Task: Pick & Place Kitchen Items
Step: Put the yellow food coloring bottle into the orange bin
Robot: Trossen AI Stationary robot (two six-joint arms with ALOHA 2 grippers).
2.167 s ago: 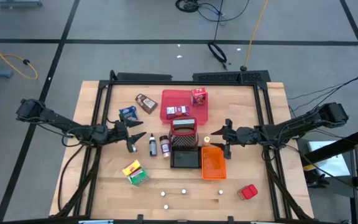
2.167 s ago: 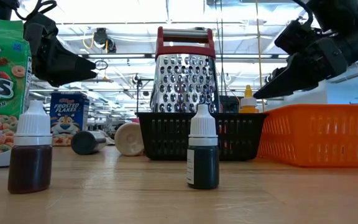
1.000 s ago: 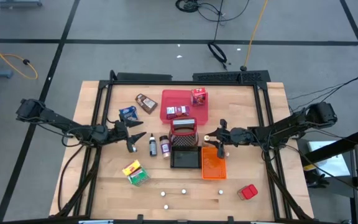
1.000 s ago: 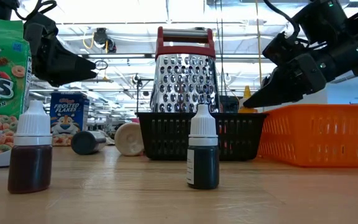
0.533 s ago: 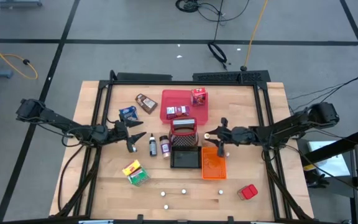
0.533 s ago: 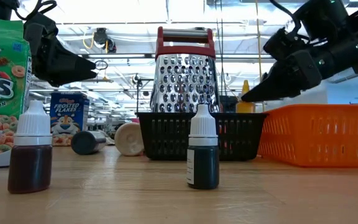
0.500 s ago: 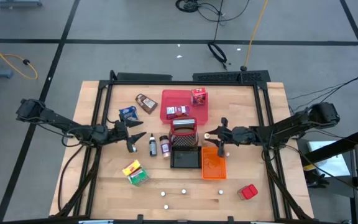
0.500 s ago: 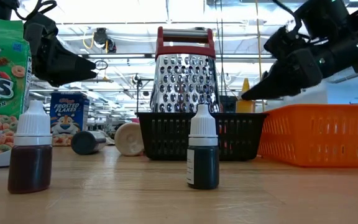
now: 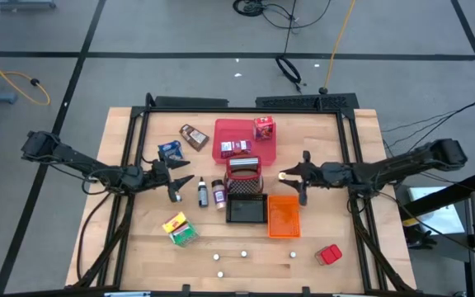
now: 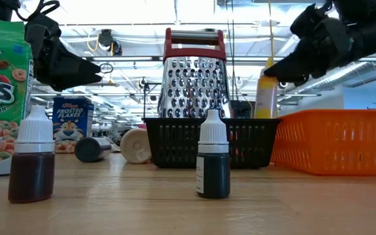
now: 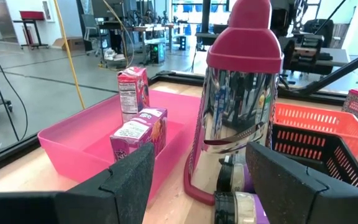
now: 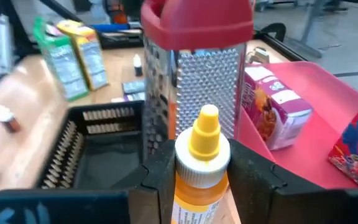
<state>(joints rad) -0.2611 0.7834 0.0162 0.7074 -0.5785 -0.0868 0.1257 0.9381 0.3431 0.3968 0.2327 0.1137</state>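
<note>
One yellow-capped bottle (image 12: 199,174), upright, clamped in my right end effector (image 9: 289,175).
Orange bin (image 9: 283,216) lies at its seven o'clock, near; left end effector (image 9: 176,183) waits apart.

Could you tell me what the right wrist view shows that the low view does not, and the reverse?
Only the right wrist view shows small boxes in the pink tray, beyond the yellow-capped bottle.

Only the low view shows the left claw hanging above the table, a blue cereal box and two dark dropper bottles up front.

Both show the red-topped grater beside the black wire basket, and that same bottle.
</note>
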